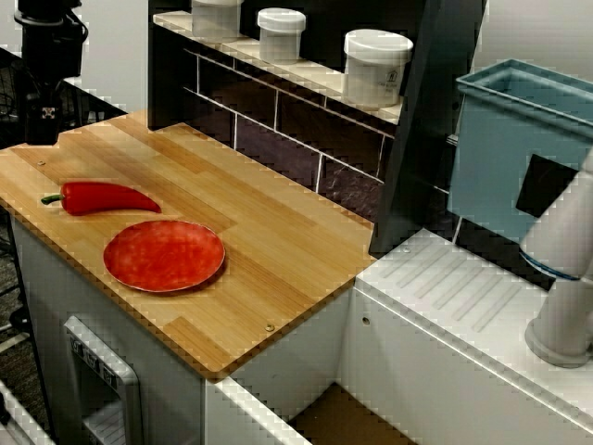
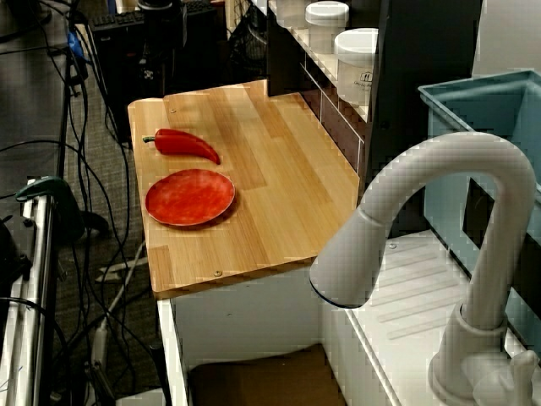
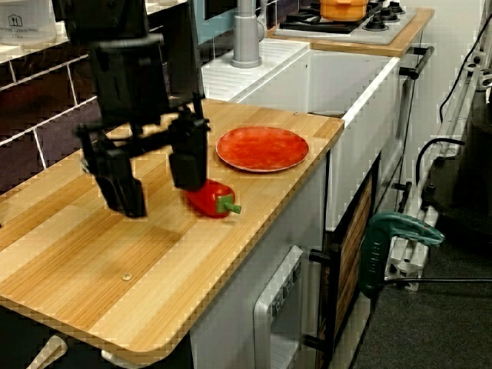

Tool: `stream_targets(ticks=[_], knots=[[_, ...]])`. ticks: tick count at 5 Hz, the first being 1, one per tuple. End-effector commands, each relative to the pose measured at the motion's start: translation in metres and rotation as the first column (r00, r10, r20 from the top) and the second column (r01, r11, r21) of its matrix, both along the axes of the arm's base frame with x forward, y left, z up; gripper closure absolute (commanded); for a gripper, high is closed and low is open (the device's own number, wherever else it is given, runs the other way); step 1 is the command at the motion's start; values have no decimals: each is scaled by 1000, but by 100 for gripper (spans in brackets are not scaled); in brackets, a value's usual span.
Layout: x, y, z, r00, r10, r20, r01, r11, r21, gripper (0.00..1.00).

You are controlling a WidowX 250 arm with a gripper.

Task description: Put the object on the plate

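View from the counter's end: gripper [image 3: 157, 188] spread wide, holding nothing.
Pepper [image 3: 209, 198]: centre frame, beside the right finger, stem toward the counter edge.
Plate [image 3: 262, 147]: upper right, bare.

The black hand [image 3: 157, 184] hangs low from its arm, fingers pointing down and spread apart.

Even, bright indoor light falls on the wooden counter [image 1: 278, 250] in all three views, leaving only soft, faint shadows. A mild sheen shows on the red pepper [image 1: 107, 197] and the plate [image 1: 164, 256]. Edges look jagged and pixelated throughout, and the nearby white faucet [image 2: 423, 254] appears slightly soft.
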State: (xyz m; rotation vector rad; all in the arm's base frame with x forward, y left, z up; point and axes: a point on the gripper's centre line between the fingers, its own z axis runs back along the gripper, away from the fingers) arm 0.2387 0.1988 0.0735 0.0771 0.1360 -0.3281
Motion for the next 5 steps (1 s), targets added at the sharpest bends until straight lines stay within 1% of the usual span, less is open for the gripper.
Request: stream_targets(ticks=[1, 2, 3, 4, 5], knots=[[-24, -47, 36, 988, -154, 14, 155, 985, -72, 0], [-28, -59, 30, 987, -157, 32, 160, 984, -76, 0], [-26, -72, 4, 987, -155, 44, 157, 986, -59, 0], [-17, -80, -13, 989, -138, 50, 140, 989, -41, 0], [-11, -85, -17, 990, -128, 55, 130, 991, -30, 0]])
